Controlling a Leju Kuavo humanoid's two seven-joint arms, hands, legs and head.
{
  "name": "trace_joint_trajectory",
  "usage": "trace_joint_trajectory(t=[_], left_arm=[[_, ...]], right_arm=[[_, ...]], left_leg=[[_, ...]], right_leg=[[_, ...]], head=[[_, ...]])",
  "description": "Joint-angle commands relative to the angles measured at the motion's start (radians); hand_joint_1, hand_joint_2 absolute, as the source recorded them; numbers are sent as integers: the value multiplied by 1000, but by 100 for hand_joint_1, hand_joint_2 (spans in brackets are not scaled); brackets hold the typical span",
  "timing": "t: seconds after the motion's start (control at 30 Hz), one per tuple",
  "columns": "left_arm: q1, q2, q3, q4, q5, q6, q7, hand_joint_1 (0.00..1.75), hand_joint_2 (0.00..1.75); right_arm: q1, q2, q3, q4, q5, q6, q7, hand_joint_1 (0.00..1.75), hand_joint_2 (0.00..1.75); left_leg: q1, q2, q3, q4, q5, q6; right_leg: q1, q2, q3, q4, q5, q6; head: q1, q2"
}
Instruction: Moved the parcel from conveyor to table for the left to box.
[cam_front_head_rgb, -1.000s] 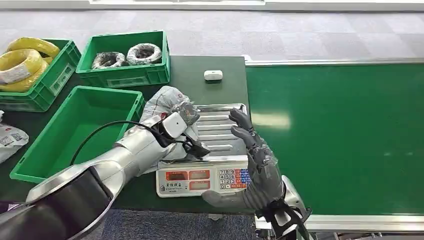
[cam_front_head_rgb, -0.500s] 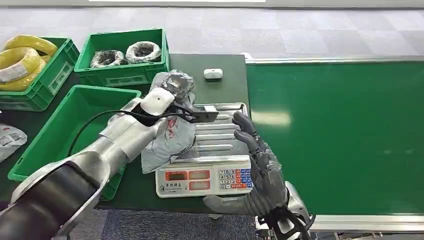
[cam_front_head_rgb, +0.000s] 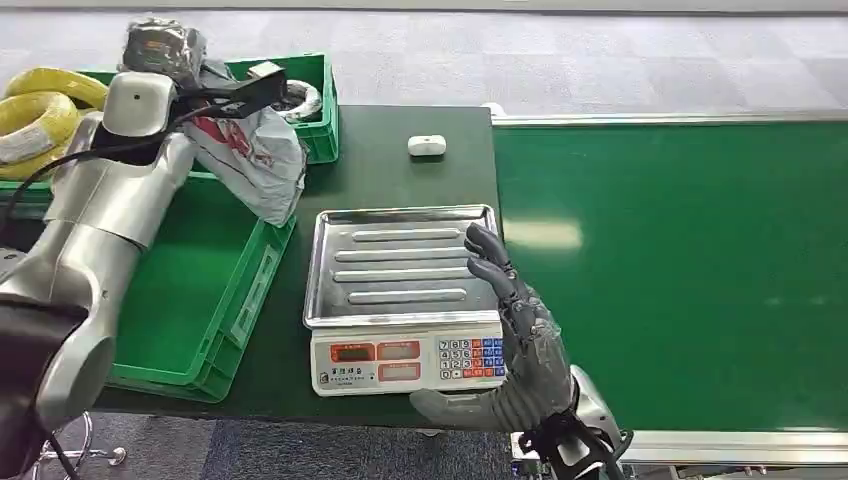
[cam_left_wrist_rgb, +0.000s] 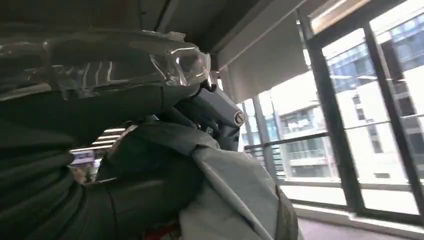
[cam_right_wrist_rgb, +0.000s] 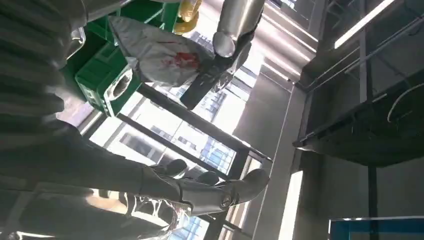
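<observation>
My left hand (cam_front_head_rgb: 185, 68) is raised high at the back left and grips a crumpled grey parcel (cam_front_head_rgb: 252, 150) with red print. The parcel hangs in the air above the far right corner of the empty green box (cam_front_head_rgb: 190, 290). Up close in the left wrist view, dark fingers (cam_left_wrist_rgb: 150, 200) wrap the grey parcel (cam_left_wrist_rgb: 235, 192). The right wrist view shows the parcel (cam_right_wrist_rgb: 160, 55) hanging from the silver arm. My right hand (cam_front_head_rgb: 515, 325) stands open, fingers spread, at the right edge of the scale (cam_front_head_rgb: 400, 360), whose steel tray (cam_front_head_rgb: 400, 265) is bare.
The green conveyor belt (cam_front_head_rgb: 680, 270) runs along the right. At the back left, one green bin (cam_front_head_rgb: 310, 140) holds wire coils and another (cam_front_head_rgb: 40, 195) holds yellow coils. A small white device (cam_front_head_rgb: 426, 148) lies on the dark table behind the scale.
My left arm lifted the parcel off the scale tray and swung it up and left, over the green box. The right hand stayed beside the scale.
</observation>
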Motion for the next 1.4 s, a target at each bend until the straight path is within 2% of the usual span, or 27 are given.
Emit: trace_joint_trajectory(t=[0.03,0.2,0.27,0.3,0.33,0.37,0.4,0.43,0.6,0.63,0.73,0.77,0.8,0.83,0.87,0.93,0.97,1.03,1.1,1.13,1.17,1.23,1.3,1.4], left_arm=[[-108,133,-8,316,-5,28,76,152,175],[-75,133,18,398,-5,30,85,159,175],[-44,119,50,427,7,3,73,159,175],[-29,114,52,438,8,15,74,154,175],[20,89,97,430,48,51,31,159,175],[40,78,98,431,46,70,41,155,175],[52,70,98,431,43,85,48,72,175],[78,51,128,423,68,109,8,0,175],[107,30,128,415,62,123,-11,0,175],[122,-15,179,348,105,194,-94,0,175],[116,-19,177,347,104,188,-92,0,175],[127,-44,230,294,180,215,-198,0,175],[180,-136,315,29,440,178,-422,0,175],[230,-190,344,-165,668,89,-526,0,175],[268,-190,304,-278,689,51,-463,0,175],[355,-227,294,-531,1081,-43,-562,0,175],[389,-208,259,-603,1113,-40,-523,0,175],[448,-216,253,-710,1288,-37,-588,0,175],[569,-203,214,-853,1491,-23,-642,0,175],[672,-207,209,-930,1606,-20,-695,0,175],[731,-198,197,-962,1619,-14,-719,0,175],[809,-204,192,-1005,1672,-17,-776,0,175],[823,-213,195,-1019,1690,-17,-790,0,175],[985,-265,207,-1139,1819,-121,-832,0,175]], right_arm=[[-31,7,-11,48,0,12,19,0,175],[-40,6,-6,54,2,9,25,0,175],[-40,5,-7,54,2,6,28,0,175],[-40,5,-8,52,2,5,30,0,175],[-37,7,-10,46,3,1,34,0,175],[-37,6,-10,44,3,2,34,0,175],[-36,5,-10,41,3,2,34,0,175],[-34,6,-11,40,6,3,40,0,175],[-35,5,-9,42,7,6,42,0,175],[-34,0,-15,49,7,4,43,0,175],[-33,0,-16,50,7,3,43,0,175],[-32,-1,-18,52,6,-1,42,0,175],[-37,0,-27,63,0,3,34,0,175],[-43,1,-28,71,-2,4,32,0,175],[-46,2,-28,77,-3,3,31,0,175],[-48,1,-25,89,-2,-10,34,0,175],[-49,1,-22,96,-2,-16,32,0,175],[-44,0,-23,106,-4,-34,33,0,175],[-38,-6,-21,120,-9,-60,29,0,175],[-29,-8,-23,129,-13,-81,27,0,175],[-26,-12,-21,137,-13,-90,21,0,175],[-22,-17,-19,148,-16,-102,15,0,175],[-23,-18,-18,152,-18,-105,14,0,175],[-14,-15,-27,184,-35,-149,2,0,175]], left_leg=[[0,4,2,0,-1,0],[0,5,3,-2,0,0],[0,4,4,-3,0,1],[0,3,3,-2,0,1],[0,4,3,-2,0,1],[-1,2,4,-3,0,1],[-1,2,4,-4,1,1],[-1,1,3,-2,0,1],[-1,0,2,-2,0,0],[-1,0,3,-2,0,1],[0,-1,1,-1,0,0],[0,-1,2,-2,0,1],[1,-3,-2,1,1,0],[1,-5,-1,0,1,1],[1,-5,-1,0,1,1],[1,-8,-2,1,1,2],[1,-6,-2,1,0,1],[0,-1,0,0,-1,1],[-1,6,3,-3,-2,1],[-1,6,5,-4,-2,1],[-3,10,8,-7,-3,0],[-2,12,10,-7,-4,-1],[-1,9,8,-5,-5,-1],[0,8,4,-2,-4,-1]], right_leg=[[0,3,0,0,0,-1],[0,3,2,-1,0,-1],[0,2,3,-2,1,0],[0,2,2,-2,0,0],[0,2,3,-3,1,0],[-1,1,3,-2,0,0],[0,0,4,-3,0,0],[0,0,3,-2,0,0],[0,-1,3,-2,0,0],[-1,-2,4,-3,-1,0],[0,-2,2,-2,0,0],[0,-2,3,-3,0,0],[1,-5,0,-2,0,0],[1,-6,2,-2,-1,0],[1,-6,2,-3,0,0],[1,-8,2,-3,-1,1],[1,-5,1,-3,0,1],[0,-1,1,-3,0,0],[-1,5,2,-5,1,0],[-1,5,5,-6,0,0],[-3,9,6,-8,1,0],[-2,11,6,-8,0,-1],[-1,8,5,-6,-1,-1],[0,7,1,-4,-2,-2]], head=[[0,0],[0,0],[1,0],[0,0],[1,0],[0,0],[1,0],[1,0],[1,0],[1,0],[1,0],[0,0],[1,0],[0,0],[1,0],[0,0],[0,0],[0,0],[0,0],[1,0],[0,0],[0,0],[0,0],[1,0]])
